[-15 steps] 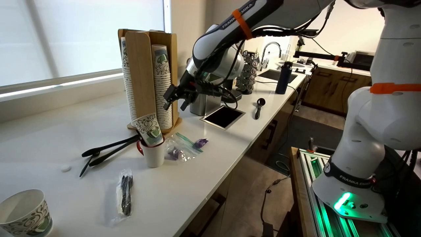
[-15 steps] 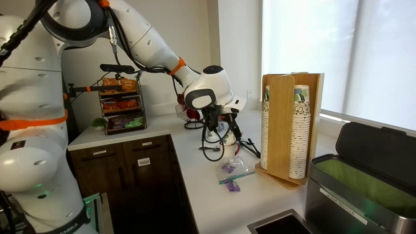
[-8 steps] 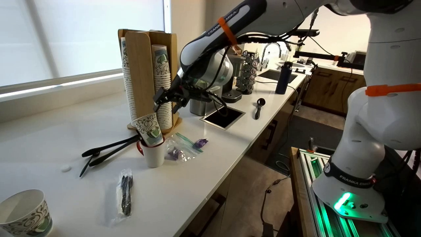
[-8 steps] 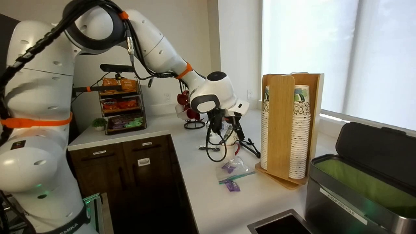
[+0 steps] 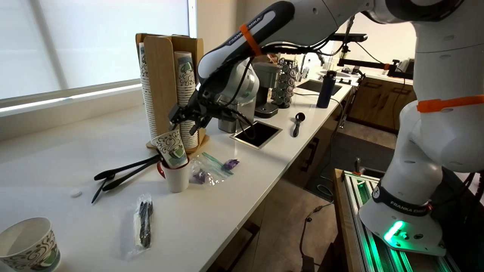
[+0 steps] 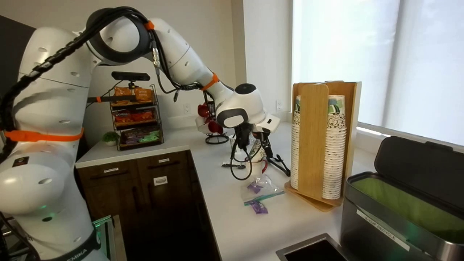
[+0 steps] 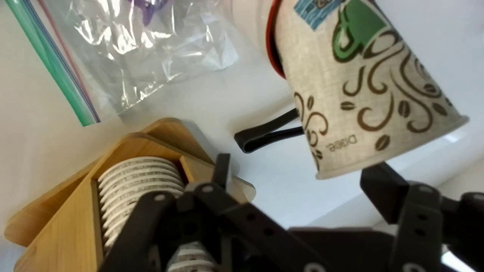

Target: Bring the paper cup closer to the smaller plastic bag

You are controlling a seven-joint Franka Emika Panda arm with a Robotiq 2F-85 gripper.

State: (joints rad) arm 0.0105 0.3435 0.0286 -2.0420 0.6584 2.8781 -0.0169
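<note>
Paper cup (image 7: 363, 87), matt and printed with brown scrolls and a green motif, leans tilted in the mug (image 5: 177, 180), mouth upward. Biggest of what we see are the smooth white countertop (image 5: 211, 211) and one glossy white robot arm (image 6: 186, 59) with orange bands. One cup holder (image 6: 314, 137) of pale wood follows; each exterior view shows us two stacks of paper cups (image 6: 335, 156) in it, mouths down. Next is the gripper (image 7: 298, 173), dark and angular, its two fingers standing well apart near the tilted cup's rim; whether either touches it we cannot tell. One black tongs-like tool (image 7: 261, 132) lies with an end beside the mug. We count two bags of clear, crinkled film; the wider, a zip bag (image 5: 211, 170) with a green strip, lies beside the mug. One more paper cup (image 5: 30, 245), upright and cut by the frame, stands well apart from the tilted one. The mug is white and smooth, red at rim and handle. The smaller plastic bag (image 5: 139, 223), long and slim, holds black pieces we cannot count. Of two purple-wrapped pieces (image 6: 259, 207), one shows through the zip bag, one lies just beyond its strip. Smallest is one round white disc (image 5: 75, 193).
</note>
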